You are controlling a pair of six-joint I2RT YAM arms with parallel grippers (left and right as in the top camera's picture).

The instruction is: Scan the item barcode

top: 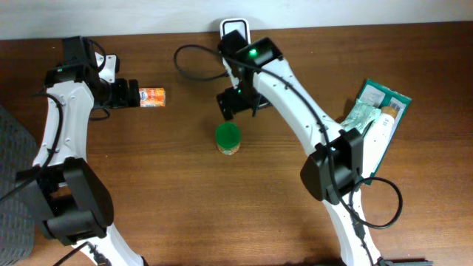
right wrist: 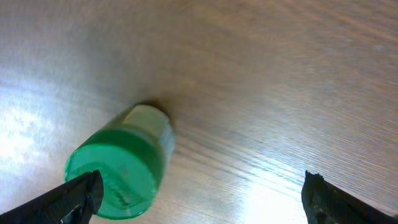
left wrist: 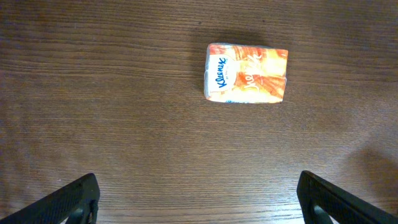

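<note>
My right claw (right wrist: 200, 196) hangs spread and empty over the green-lidded jar (right wrist: 117, 169) standing on the table (top: 148, 192) near the scanner (top: 235, 29), left claw (left wrist: 198, 199) likewise over the tissue pack (left wrist: 246, 73); descending off-centre could topple the jar.

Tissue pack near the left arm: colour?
The tissue pack is orange and white with blue lettering; clearest in left wrist view.
</note>
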